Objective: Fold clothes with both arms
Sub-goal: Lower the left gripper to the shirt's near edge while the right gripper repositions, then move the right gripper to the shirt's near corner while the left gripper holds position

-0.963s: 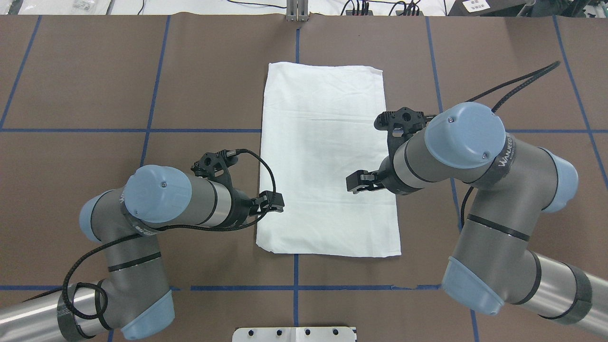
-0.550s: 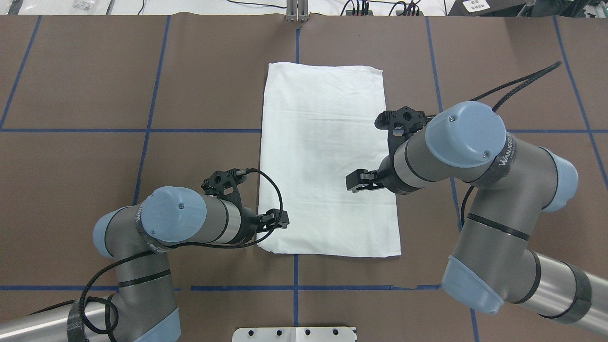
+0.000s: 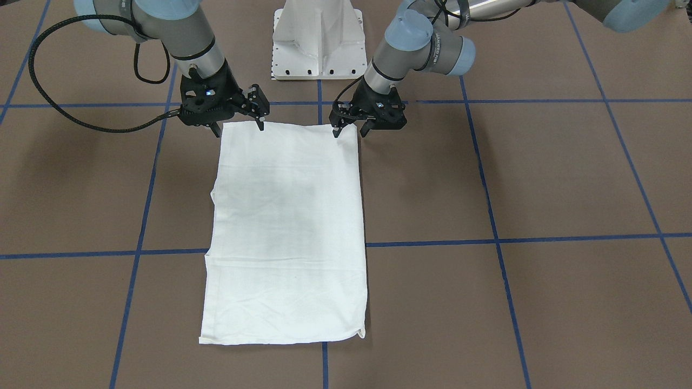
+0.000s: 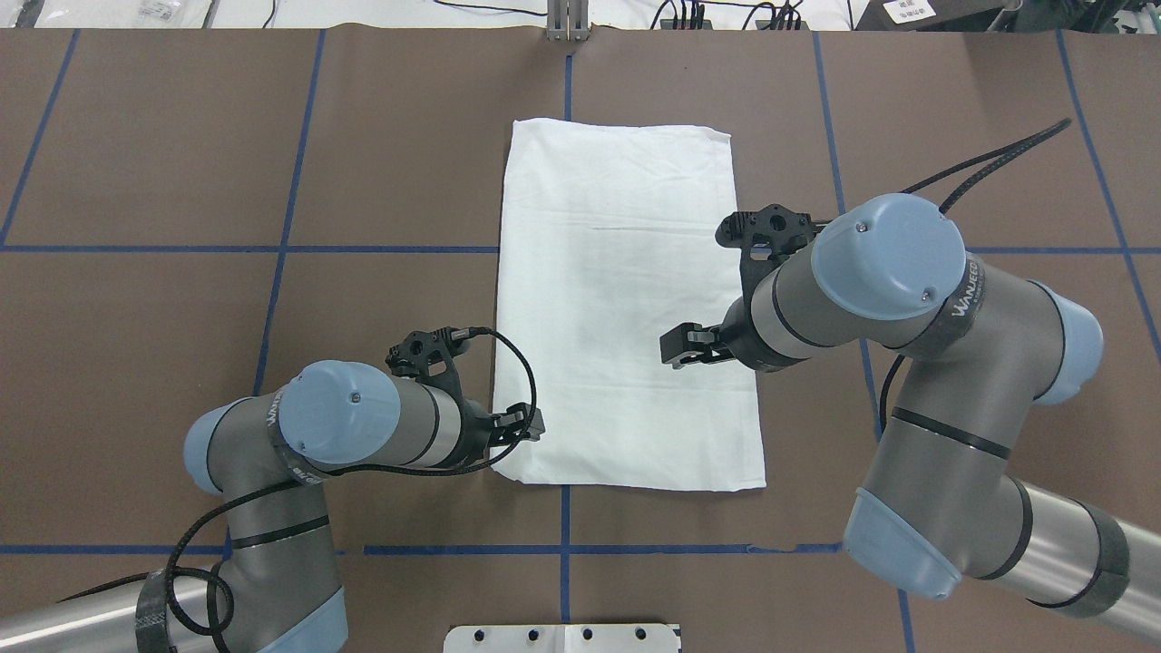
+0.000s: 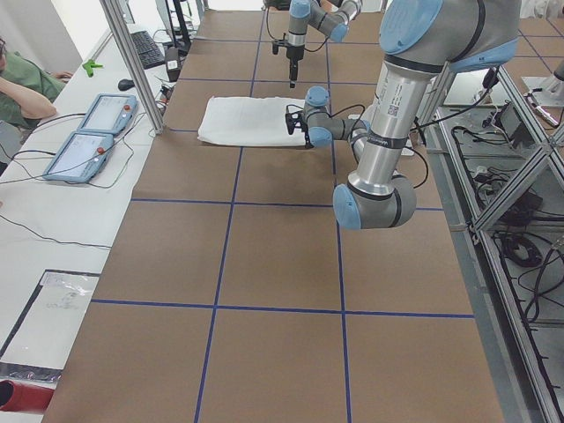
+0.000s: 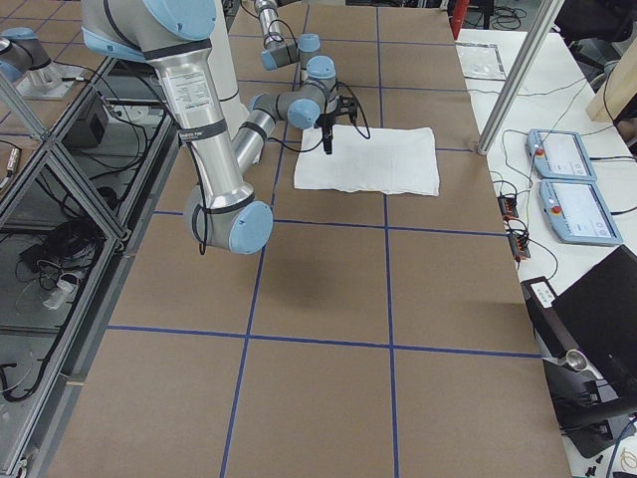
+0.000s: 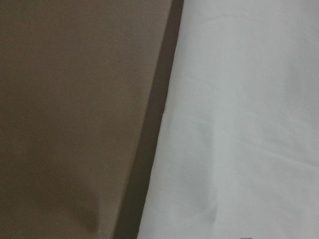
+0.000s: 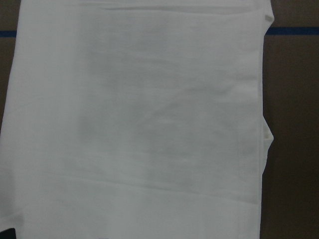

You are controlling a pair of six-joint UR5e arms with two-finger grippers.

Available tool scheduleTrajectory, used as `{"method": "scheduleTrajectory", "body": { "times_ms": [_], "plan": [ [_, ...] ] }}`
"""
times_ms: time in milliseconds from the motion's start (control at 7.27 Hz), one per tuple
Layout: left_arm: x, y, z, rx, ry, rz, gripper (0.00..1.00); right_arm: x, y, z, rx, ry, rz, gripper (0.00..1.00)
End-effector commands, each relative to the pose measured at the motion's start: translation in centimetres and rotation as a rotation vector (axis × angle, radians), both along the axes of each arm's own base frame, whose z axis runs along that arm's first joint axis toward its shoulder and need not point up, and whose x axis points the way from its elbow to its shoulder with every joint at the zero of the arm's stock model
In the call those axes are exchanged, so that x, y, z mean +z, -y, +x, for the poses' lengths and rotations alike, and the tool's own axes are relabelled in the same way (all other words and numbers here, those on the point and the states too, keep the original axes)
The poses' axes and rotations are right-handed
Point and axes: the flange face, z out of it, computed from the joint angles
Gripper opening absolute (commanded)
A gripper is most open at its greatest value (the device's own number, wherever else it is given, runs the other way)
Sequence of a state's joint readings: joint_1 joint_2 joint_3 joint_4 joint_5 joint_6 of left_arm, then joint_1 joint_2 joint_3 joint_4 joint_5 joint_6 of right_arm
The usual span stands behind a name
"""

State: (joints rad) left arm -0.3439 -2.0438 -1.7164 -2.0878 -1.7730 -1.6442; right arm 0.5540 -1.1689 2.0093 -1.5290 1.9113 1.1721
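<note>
The clothes (image 3: pixel 286 227) are a white shirt folded into a long rectangle, lying flat mid-table (image 4: pixel 626 299). My left gripper (image 3: pixel 349 131) is open, low at the shirt's near left corner (image 4: pixel 531 424), its fingers standing either side of that corner's edge. My right gripper (image 3: pixel 239 128) is open over the shirt's near right part (image 4: pixel 676 349), and in the side views it hangs above the fabric, not touching (image 6: pixel 326 139). The left wrist view shows the shirt's edge (image 7: pixel 249 124) on brown table. The right wrist view is filled by the shirt (image 8: pixel 149 124). A black fingertip shows in that view's lower left corner.
Brown table cover (image 4: pixel 181 136) crossed by blue tape lines. The white pedestal base (image 3: pixel 316 38) stands at the robot's side. Beyond the far table edge are control pendants (image 5: pixel 88 132) and a seated person (image 5: pixel 18 84). Metal frame posts (image 6: pixel 518 60) stand there too.
My left arm has drawn back toward the robot along the shirt's left edge, its gripper now at the near left corner. The right arm and the shirt have not moved.
</note>
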Motion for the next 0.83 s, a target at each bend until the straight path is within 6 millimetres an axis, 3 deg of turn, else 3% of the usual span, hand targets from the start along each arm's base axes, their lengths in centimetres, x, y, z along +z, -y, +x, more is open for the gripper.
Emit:
{"method": "scheduleTrajectory", "body": {
  "times_ms": [0,688],
  "plan": [
    [-0.27,-0.02,0.04,0.002,-0.004,0.000,0.64,-0.02,0.05,0.06,0.001,0.001,0.001,1.00],
    [-0.20,-0.88,0.57,0.018,-0.003,0.001,0.60,-0.02,0.18,0.17,0.004,0.001,0.001,1.00]
  ]
}}
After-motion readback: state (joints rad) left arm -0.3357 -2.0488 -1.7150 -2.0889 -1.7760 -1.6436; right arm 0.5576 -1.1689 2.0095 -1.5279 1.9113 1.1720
